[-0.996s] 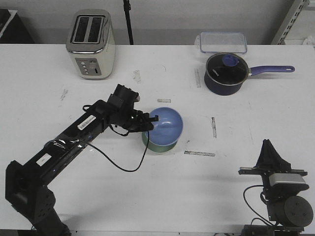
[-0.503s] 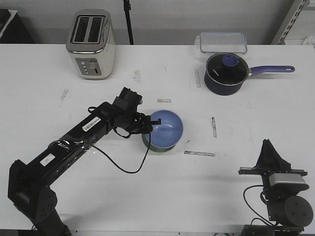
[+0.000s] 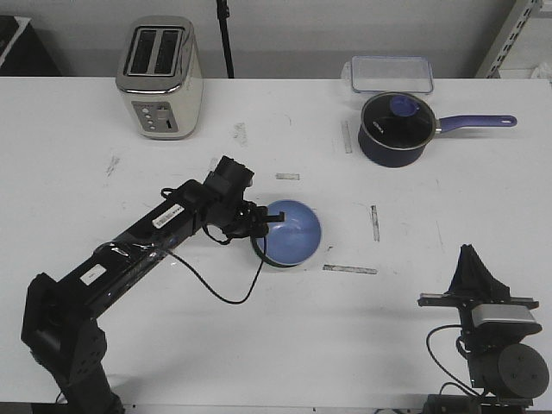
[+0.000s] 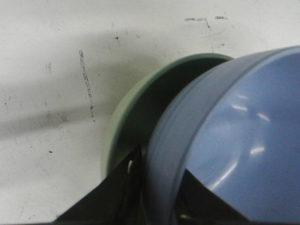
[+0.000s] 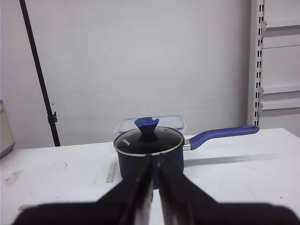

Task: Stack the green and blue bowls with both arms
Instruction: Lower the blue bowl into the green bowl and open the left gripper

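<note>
Mid-table, left gripper (image 3: 266,226) is letting go of blue bowl (image 3: 291,231), nearly nested in green bowl (image 4: 123,122); only full release remains, I'd say.

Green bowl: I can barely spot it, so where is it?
In the front view, the green bowl sits mid-table beneath the blue bowl, at the left gripper.

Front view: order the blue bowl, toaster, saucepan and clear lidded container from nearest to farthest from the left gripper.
From the left gripper:
1. Blue bowl, being let go at its rim, nested in the green bowl.
2. Toaster, far-left of the table.
3. Saucepan, far-right side.
4. Clear lidded container, just behind the saucepan.
</note>
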Action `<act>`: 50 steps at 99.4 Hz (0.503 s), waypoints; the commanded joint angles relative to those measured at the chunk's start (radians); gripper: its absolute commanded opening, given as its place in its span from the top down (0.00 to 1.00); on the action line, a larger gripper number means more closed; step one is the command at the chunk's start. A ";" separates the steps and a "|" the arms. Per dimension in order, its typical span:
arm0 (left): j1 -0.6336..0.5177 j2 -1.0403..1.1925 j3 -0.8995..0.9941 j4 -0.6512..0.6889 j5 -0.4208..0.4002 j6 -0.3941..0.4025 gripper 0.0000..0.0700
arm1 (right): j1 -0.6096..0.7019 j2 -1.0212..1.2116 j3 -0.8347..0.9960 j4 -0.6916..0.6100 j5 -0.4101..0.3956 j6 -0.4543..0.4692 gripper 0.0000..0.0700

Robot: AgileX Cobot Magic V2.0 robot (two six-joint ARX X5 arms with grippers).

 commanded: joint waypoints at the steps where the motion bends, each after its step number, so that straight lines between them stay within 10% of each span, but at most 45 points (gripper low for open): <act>1: -0.008 0.013 0.024 0.006 0.000 -0.002 0.76 | 0.002 -0.002 -0.002 0.010 -0.002 0.014 0.98; 13: -0.008 0.010 0.024 0.018 0.000 -0.002 0.52 | 0.002 -0.002 -0.002 0.010 -0.002 0.014 0.98; 50: -0.007 -0.066 0.024 0.022 0.000 0.005 0.52 | 0.002 -0.002 -0.002 0.010 -0.002 0.014 0.98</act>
